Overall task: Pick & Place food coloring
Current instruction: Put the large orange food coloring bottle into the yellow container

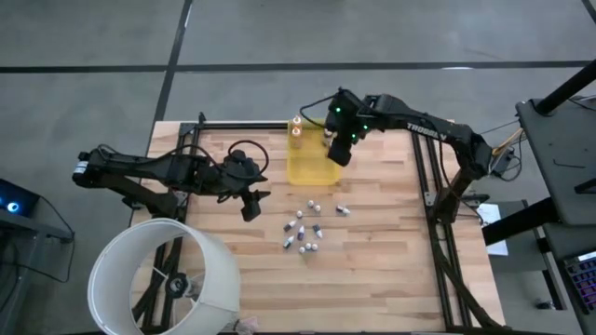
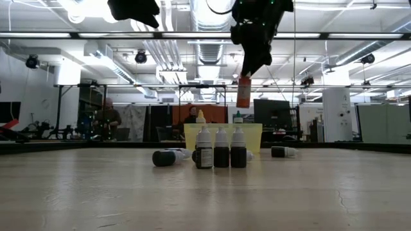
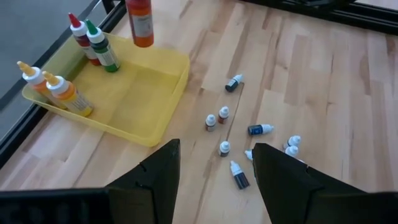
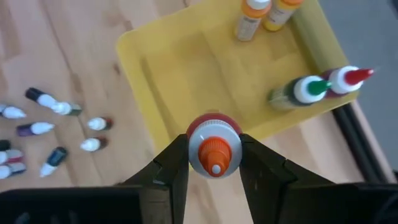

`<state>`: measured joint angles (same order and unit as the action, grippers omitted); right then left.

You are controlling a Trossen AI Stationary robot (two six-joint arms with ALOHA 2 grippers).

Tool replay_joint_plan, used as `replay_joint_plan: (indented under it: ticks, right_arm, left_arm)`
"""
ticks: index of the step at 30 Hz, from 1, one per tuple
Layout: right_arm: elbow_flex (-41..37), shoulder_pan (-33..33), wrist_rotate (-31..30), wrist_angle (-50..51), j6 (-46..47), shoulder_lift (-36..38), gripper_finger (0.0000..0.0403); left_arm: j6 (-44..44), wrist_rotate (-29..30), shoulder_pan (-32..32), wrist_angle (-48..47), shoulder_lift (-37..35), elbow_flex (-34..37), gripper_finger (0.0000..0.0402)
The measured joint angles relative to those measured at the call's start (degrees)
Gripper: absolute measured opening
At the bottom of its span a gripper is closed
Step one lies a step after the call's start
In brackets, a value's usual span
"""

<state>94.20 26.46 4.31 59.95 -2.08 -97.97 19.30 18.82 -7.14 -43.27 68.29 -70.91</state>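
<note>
Right gripper (image 4: 214,163) clamps an orange-capped bottle (image 2: 243,92) above the yellow tray (image 1: 310,169) (twelve o'clock); dropped from there, it could topple.

An orange-capped bottle (image 4: 214,151) is gripped by the right gripper (image 4: 214,163) above the yellow tray (image 4: 186,68) — four bottles stood inside.

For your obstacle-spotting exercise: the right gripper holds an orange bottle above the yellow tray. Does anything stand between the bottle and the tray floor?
Nothing visible does. The right gripper holds the orange bottle over bare tray floor. Four bottles already stand in the tray, two orange-yellow ones and a green and a red one, all along its far edge, clear of the drop.
</note>
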Motion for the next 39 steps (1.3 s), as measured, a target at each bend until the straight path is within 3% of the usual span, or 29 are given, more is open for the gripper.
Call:
replay_joint_plan:
  ticks: [18, 39]
  right_arm:
    - [-2.5, 2.4, -0.1, -5.8, -5.6, -9.7, 0.0108]
    - [-2.4, 5.3, -1.4, -8.0, 3.8, -9.8, 0.0109]
  left_arm:
    - [0.0, 0.9, 0.0, 0.0, 0.0, 0.0, 0.0172]
    - [0.5, 1.0, 0.0, 0.0, 0.0, 0.0, 0.0172]
